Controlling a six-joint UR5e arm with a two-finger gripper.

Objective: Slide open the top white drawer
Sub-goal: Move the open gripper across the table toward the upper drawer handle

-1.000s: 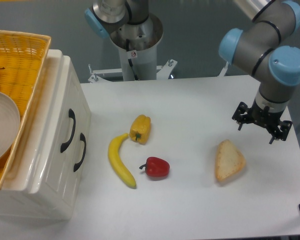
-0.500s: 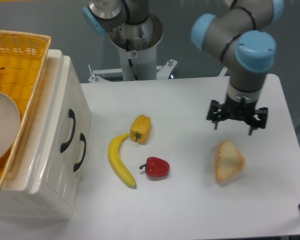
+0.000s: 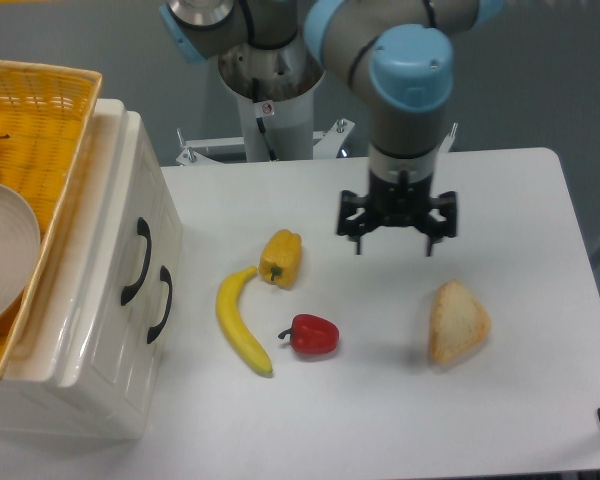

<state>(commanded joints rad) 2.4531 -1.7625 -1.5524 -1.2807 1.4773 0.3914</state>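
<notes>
Gripper (image 3: 397, 232), open and empty, hovers well right of the top white drawer (image 3: 120, 265); approach step, its handle (image 3: 137, 261) needs grasping next.

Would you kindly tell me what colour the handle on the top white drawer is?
Black, a curved bar handle on the top white drawer, seen in the fixed camera view.

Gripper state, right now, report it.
Gripper: open, holding nothing, hanging above the table right of the yellow pepper.
</notes>
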